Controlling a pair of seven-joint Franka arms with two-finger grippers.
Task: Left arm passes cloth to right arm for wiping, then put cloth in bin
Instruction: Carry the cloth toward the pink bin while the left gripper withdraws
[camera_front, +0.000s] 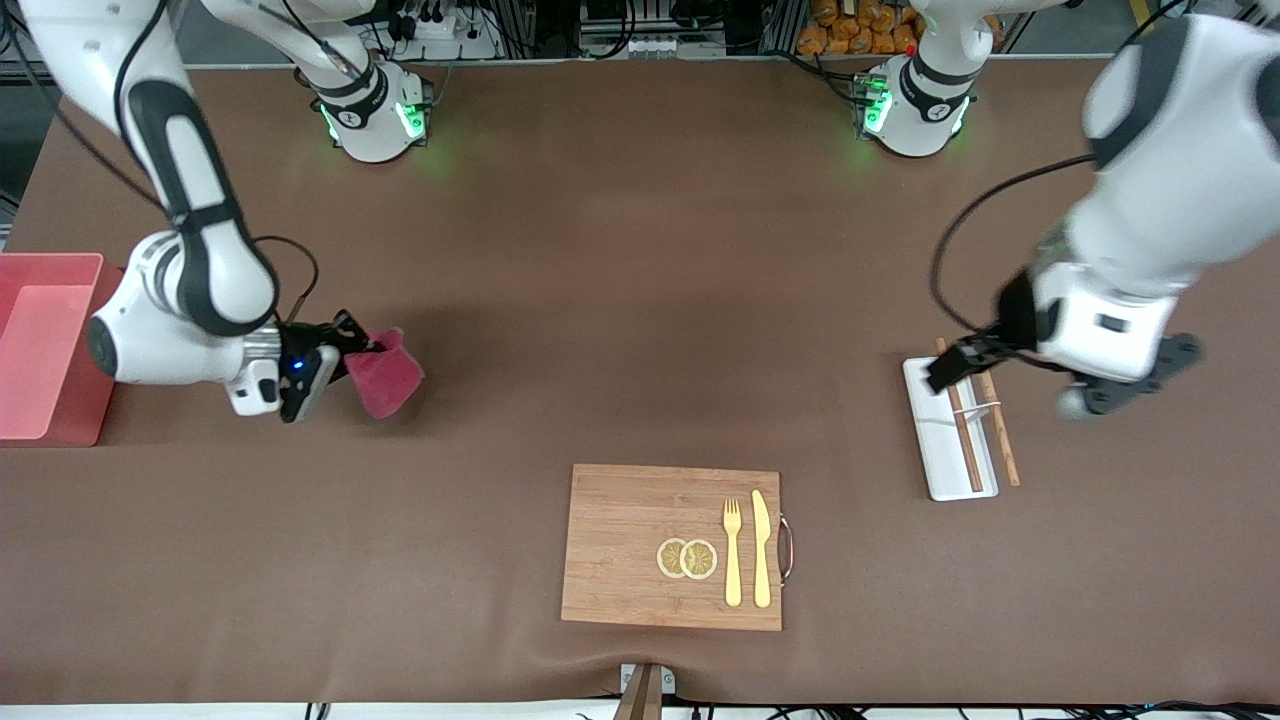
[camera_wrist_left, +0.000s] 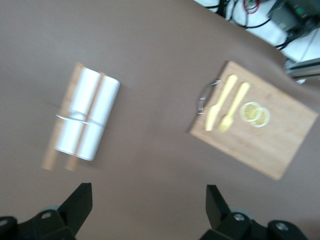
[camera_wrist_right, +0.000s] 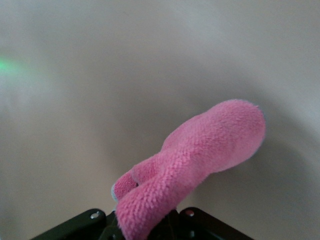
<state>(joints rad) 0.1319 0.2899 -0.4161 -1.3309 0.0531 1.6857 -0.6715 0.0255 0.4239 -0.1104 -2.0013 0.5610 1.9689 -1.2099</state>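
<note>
The maroon cloth (camera_front: 386, 378) hangs bunched from my right gripper (camera_front: 352, 352), which is shut on one end of it, over bare table beside the pink bin (camera_front: 40, 340) at the right arm's end. In the right wrist view the cloth (camera_wrist_right: 200, 150) sticks out from the shut right gripper (camera_wrist_right: 145, 222) and hides the fingertips. My left gripper (camera_front: 962, 364) hovers over the white tray (camera_front: 940, 455) at the left arm's end. Seen from the left wrist, that gripper (camera_wrist_left: 149, 192) is open with nothing between its fingers.
A wooden board (camera_front: 630, 540) lies near the front edge with a yellow fork (camera_front: 733, 550), a knife (camera_front: 762, 548) and lemon slices (camera_front: 687, 558). Wooden chopsticks (camera_front: 964, 430) rest on the white tray. The left wrist view shows the board (camera_wrist_left: 285, 145) and tray (camera_wrist_left: 87, 120).
</note>
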